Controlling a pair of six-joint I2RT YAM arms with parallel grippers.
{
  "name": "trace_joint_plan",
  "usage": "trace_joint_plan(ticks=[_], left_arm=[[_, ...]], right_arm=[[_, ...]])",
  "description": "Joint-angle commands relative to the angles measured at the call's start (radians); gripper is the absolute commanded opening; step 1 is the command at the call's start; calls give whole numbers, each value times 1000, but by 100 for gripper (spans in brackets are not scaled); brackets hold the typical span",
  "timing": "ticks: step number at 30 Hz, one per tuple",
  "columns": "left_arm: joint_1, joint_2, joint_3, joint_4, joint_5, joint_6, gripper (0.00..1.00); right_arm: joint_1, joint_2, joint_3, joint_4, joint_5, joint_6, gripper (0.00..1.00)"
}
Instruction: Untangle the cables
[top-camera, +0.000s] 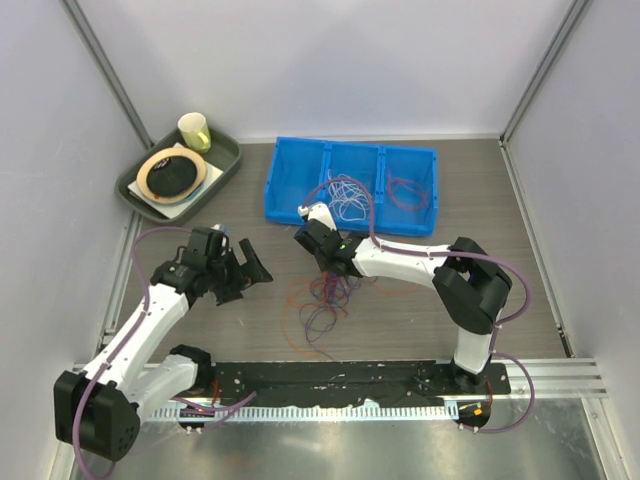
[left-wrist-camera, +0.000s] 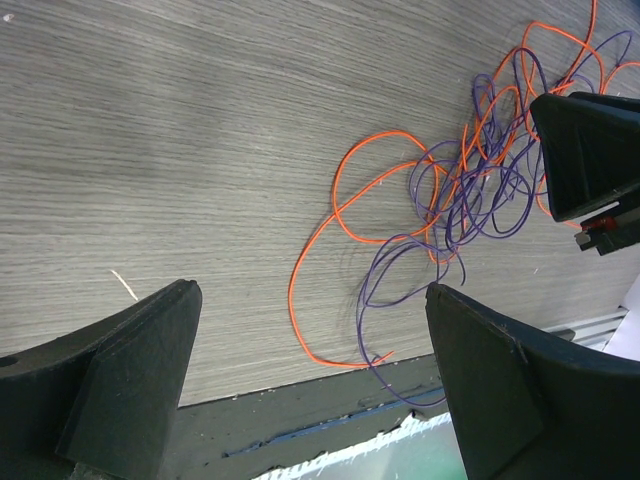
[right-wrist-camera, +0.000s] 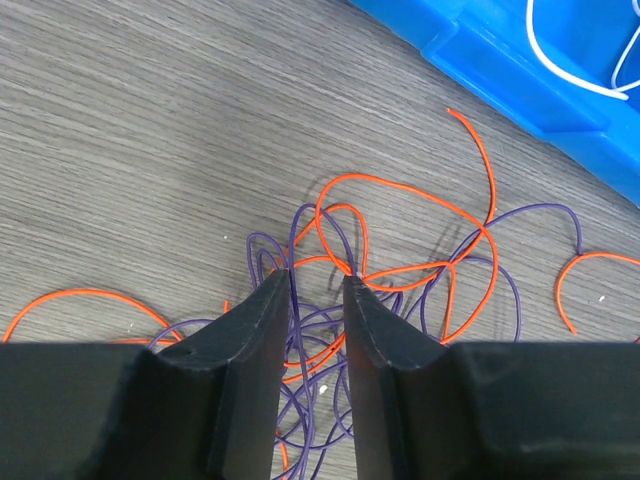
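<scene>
A tangle of orange-red and purple cables (top-camera: 325, 292) lies on the wooden table in front of the blue bin. My right gripper (top-camera: 322, 268) hangs right over it. In the right wrist view its jaws (right-wrist-camera: 317, 283) stand a narrow gap apart, tips at the tangle (right-wrist-camera: 400, 270), with purple and orange strands showing in the gap; nothing looks pinched. My left gripper (top-camera: 250, 272) is wide open and empty, left of the tangle. In the left wrist view (left-wrist-camera: 310, 370) the cables (left-wrist-camera: 470, 190) spread ahead and to the right, and the right gripper's finger (left-wrist-camera: 585, 150) stands over them.
A blue bin (top-camera: 285, 185) with three compartments stands behind; white cables (top-camera: 345, 195) lie in its middle part and an orange one (top-camera: 405, 190) in its right part. A green tray (top-camera: 225, 160) with a cup (top-camera: 194, 130) sits back left. A black strip (top-camera: 350, 375) runs along the near edge.
</scene>
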Motion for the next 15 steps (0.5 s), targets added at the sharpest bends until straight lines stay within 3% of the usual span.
trace_joint_plan(ticks=[1,2,4,13,15], left_arm=[[-3,2,37,26,21,-6,100],[-3,0,40,31,33,-3,100],[-3,-6,47,37,54,-2,100],[-3,-40,86,-4,25,14,100],[-3,-43,87,-9,22,15,100]], right_arm=[[4,-10,6,7,21,-3,32],[4,-13,7,7,18,-12,26],[4,-18,11,4,9,-16,23],[5,36,3,-21,-17,-4,25],[5,33,1,-15,-14,7,13]])
